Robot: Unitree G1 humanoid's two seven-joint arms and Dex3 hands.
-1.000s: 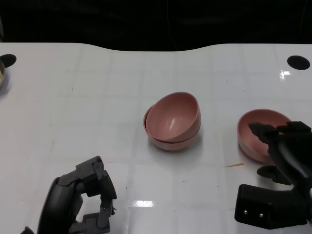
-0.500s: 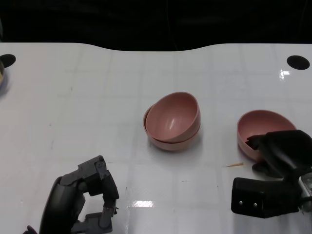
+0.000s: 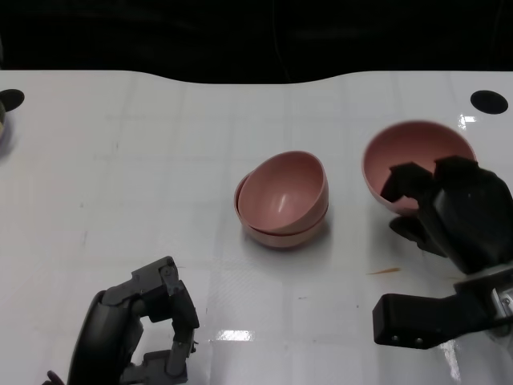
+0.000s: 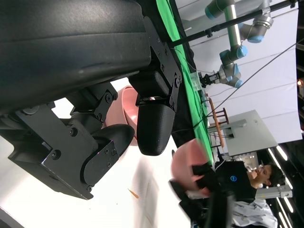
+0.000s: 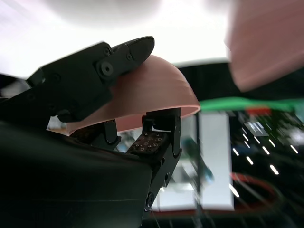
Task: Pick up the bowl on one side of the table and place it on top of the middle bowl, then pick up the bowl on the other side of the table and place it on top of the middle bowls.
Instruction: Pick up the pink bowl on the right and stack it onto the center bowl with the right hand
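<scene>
The right hand (image 3: 453, 212) covers the near rim of the pink bowl (image 3: 413, 156) it grips, held right of the stack (image 3: 282, 200) and tilted, mouth facing the camera. Its fingers (image 5: 102, 71) pinch the wall. The stack's top bowl leans left. The left hand (image 3: 140, 325) seems curled loosely, holding nothing.
</scene>
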